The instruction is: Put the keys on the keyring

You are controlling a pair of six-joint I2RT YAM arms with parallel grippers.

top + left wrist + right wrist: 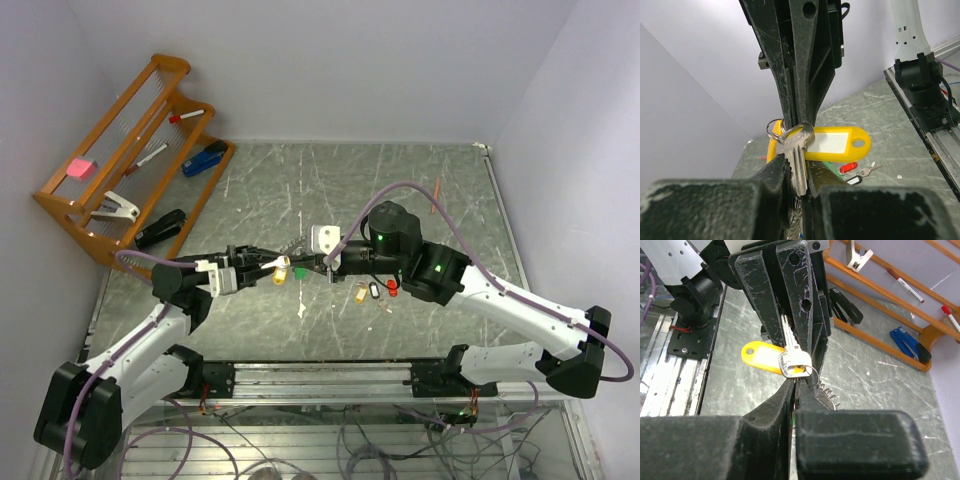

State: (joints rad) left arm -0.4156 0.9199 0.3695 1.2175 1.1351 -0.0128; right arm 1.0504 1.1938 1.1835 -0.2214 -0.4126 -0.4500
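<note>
My left gripper [268,263] [796,169] is shut on the blade of a silver key [797,155] with a yellow tag [836,144], held above the table. A thin silver wire loop [774,131] passes through the key's head, with an orange-yellow band [771,149] beside it: the tag's own small ring. My right gripper [312,266] [796,384] meets it head-on, shut just below the key's head [792,359] where the loop [813,374] hangs. A green tag [300,271] shows under the grippers. Yellow [360,293], black-and-white [375,290] and red [391,288] tagged keys lie on the table.
A wooden rack [95,215] stands at the back left with a blue stapler [205,158], a black stapler [160,228], pens and a pink block [79,168]. A metal rail [330,376] runs along the near edge. Walls close in at left, back and right.
</note>
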